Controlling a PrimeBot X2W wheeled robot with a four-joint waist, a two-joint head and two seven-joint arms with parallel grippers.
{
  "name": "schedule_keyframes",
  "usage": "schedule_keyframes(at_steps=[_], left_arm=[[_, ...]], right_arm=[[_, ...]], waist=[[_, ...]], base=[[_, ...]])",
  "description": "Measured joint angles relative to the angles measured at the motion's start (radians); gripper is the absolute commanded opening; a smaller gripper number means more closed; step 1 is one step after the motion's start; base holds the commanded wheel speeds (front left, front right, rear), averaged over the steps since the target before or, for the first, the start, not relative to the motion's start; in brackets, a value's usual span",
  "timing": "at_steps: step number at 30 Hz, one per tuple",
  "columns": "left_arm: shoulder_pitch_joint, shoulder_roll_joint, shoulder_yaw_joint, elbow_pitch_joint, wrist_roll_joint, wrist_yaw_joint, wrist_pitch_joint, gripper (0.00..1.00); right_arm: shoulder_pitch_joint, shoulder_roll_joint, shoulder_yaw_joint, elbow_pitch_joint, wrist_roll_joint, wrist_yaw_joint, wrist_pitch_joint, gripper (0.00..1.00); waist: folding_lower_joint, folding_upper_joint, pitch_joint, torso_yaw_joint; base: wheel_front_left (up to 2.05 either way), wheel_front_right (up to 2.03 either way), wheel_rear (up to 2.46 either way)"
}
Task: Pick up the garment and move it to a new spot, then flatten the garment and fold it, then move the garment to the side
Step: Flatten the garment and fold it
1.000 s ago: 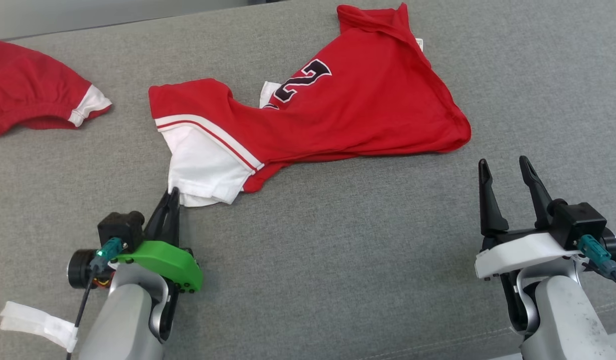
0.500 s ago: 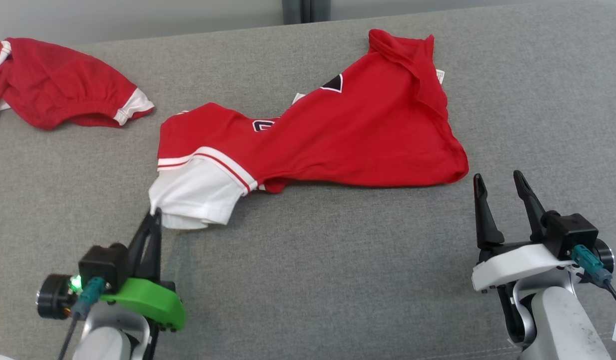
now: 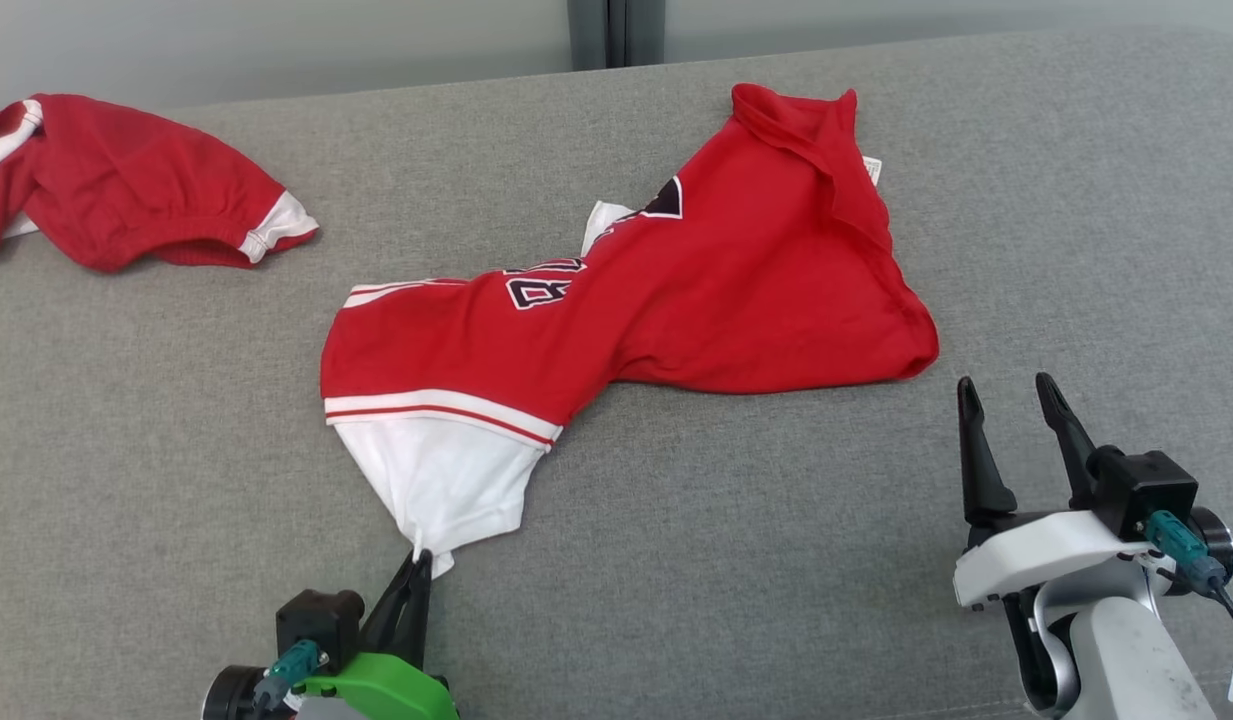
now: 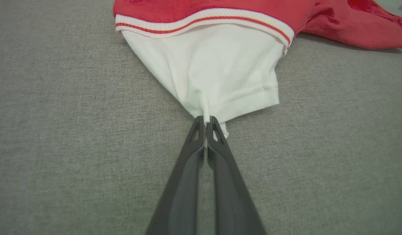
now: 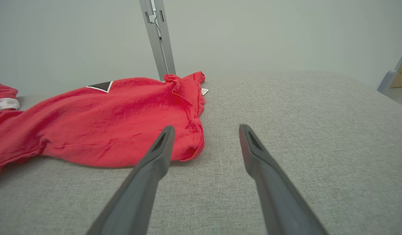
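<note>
Since the earlier frame, the garment (image 3: 696,300) has been dragged across the grey surface (image 3: 736,570) by its white sleeve (image 3: 446,480), clamped in the left gripper (image 4: 206,121). The right gripper (image 3: 1012,400) is held wide open, empty. Flattening and folding remain.

The left claw (image 3: 420,562) has two long dark fingers (image 3: 406,612) on a curved green cover (image 3: 376,692); the right claw (image 3: 1005,385) has a white cover (image 3: 1036,565). Each carries a black camera box (image 3: 1141,490) with a teal plug (image 3: 1176,530). The right forearm (image 3: 1126,670) is pale grey.
</note>
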Motion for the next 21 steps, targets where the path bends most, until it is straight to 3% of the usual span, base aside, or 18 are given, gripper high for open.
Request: schedule_keyframes(at_steps=[1,2,3,13,21], left_arm=[[0.000,-0.001,-0.001,0.010,0.000,0.000,-0.006,0.13],[-0.001,0.000,0.001,0.017,0.000,0.002,-0.012,0.44],[-0.002,0.000,0.004,0.019,0.000,0.003,-0.020,1.00],[-0.043,0.014,0.043,-0.096,-0.006,0.033,-0.085,1.00],[-0.066,-0.007,0.028,-0.188,0.000,0.051,-0.104,1.00]], right_arm=[[0.006,0.000,-0.002,0.005,-0.003,0.000,0.000,1.00],[0.011,0.000,-0.003,0.011,-0.005,0.000,0.000,1.00],[0.012,0.000,-0.004,0.016,-0.006,0.000,0.000,1.00],[-0.001,0.001,-0.044,0.088,-0.040,0.000,0.013,1.00],[-0.162,-0.003,-0.080,0.224,-0.085,0.000,0.092,1.00]], waist=[[0.0000,0.0000,-0.003,0.000],[0.0000,0.0000,-0.006,0.000],[0.0000,0.0000,-0.007,0.000],[0.0000,0.0000,-0.021,0.030],[0.0000,0.0000,-0.006,0.063]], base=[[0.00,0.00,0.00],[0.00,0.00,0.00],[0.00,0.00,0.00],[0.00,0.00,0.00],[0.00,0.00,0.00]])
